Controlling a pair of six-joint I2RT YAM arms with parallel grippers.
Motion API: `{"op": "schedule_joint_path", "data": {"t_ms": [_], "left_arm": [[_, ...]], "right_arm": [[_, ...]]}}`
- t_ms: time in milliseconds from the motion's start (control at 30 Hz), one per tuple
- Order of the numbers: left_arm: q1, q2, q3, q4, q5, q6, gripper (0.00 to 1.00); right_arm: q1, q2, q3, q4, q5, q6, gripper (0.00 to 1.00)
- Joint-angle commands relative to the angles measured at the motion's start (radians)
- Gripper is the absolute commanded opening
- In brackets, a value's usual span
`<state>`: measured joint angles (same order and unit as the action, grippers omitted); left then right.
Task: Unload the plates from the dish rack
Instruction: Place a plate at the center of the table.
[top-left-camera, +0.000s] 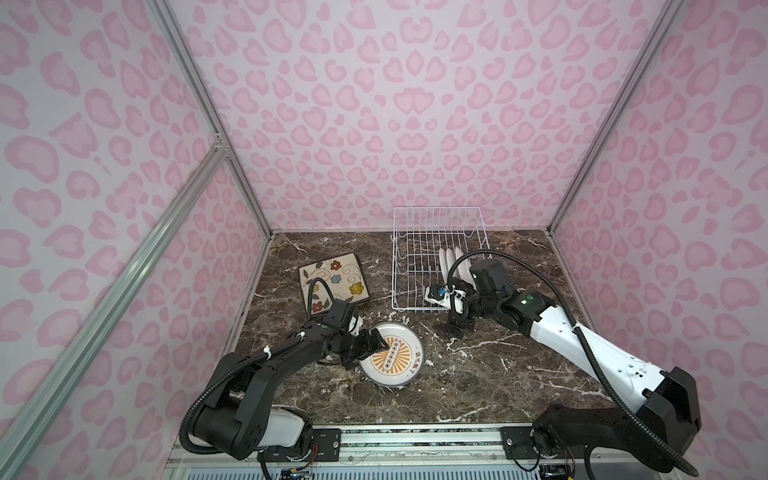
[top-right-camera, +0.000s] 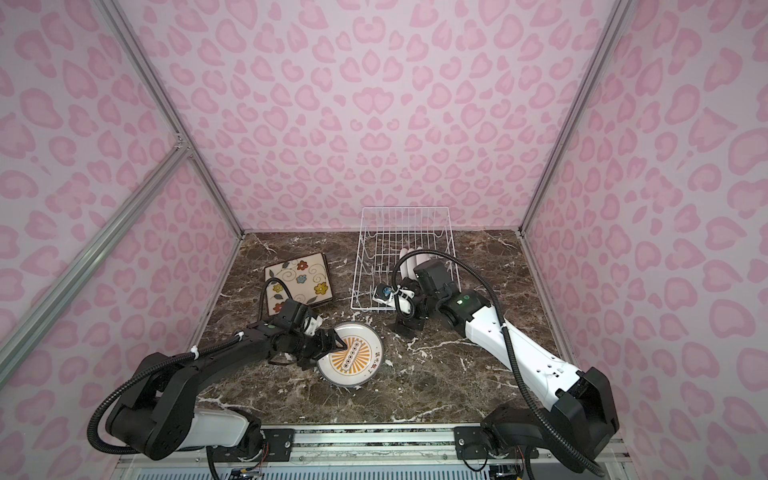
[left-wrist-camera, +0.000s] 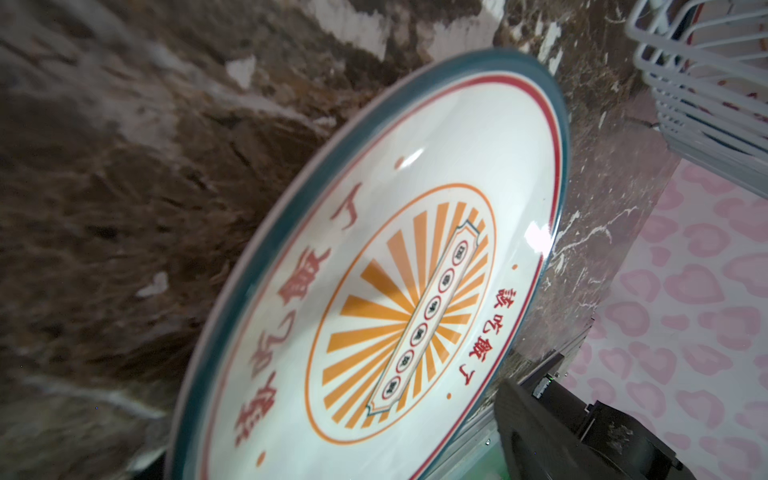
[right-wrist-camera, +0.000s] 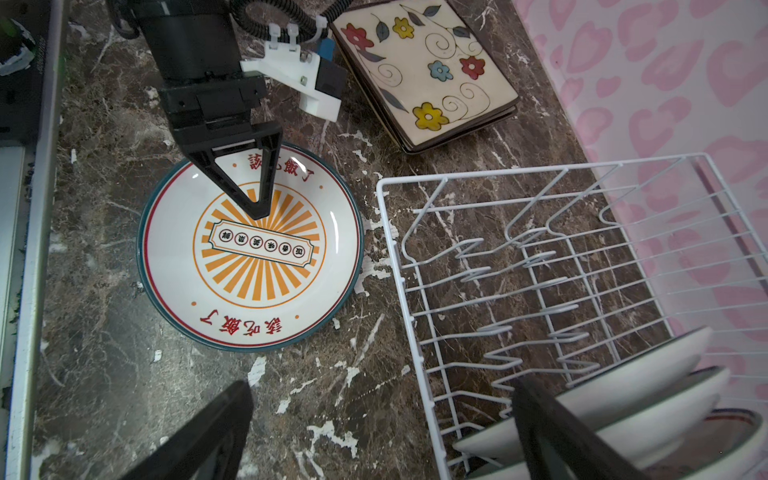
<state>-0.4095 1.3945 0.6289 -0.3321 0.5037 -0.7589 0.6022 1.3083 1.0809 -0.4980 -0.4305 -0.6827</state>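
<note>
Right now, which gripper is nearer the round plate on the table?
Left. The left gripper is over the round plate; the right gripper is at the near end of the dish rack.

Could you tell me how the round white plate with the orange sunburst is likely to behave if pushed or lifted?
The round white plate with the orange sunburst shows glossy highlights, so it is probably slippery to grip. Lying flat on the brown marble table, it would likely slide, not tip, when pushed. It looks ceramic: probably stiff, breakable.
</note>
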Motion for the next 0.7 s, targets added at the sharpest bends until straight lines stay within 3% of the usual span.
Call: {"op": "schedule_joint_path", "data": {"t_ms": [0, 233, 433, 667], "left_arm": [[-0.012, -0.005, 0.034, -0.096, -0.072, 0.020, 0.93], [-0.014, -0.026, 0.121, -0.267, -0.223, 0.037, 0.98], [-0.014, -0.046, 0.203, -0.353, -0.285, 0.047, 1.00], [-0.015, -0.061, 0.504, -0.501, -0.319, 0.172, 1.00]], "right_arm": [[0.001, 0.006, 0.004, 0.025, 0.021, -0.009, 0.99], [0.001, 0.003, -0.003, 0.066, 0.056, -0.004, 0.99], [0.000, 0.003, 0.004, 0.067, 0.087, -0.003, 0.99], [-0.005, -0.015, -0.002, 0.151, 0.136, 0.082, 0.99]]}}
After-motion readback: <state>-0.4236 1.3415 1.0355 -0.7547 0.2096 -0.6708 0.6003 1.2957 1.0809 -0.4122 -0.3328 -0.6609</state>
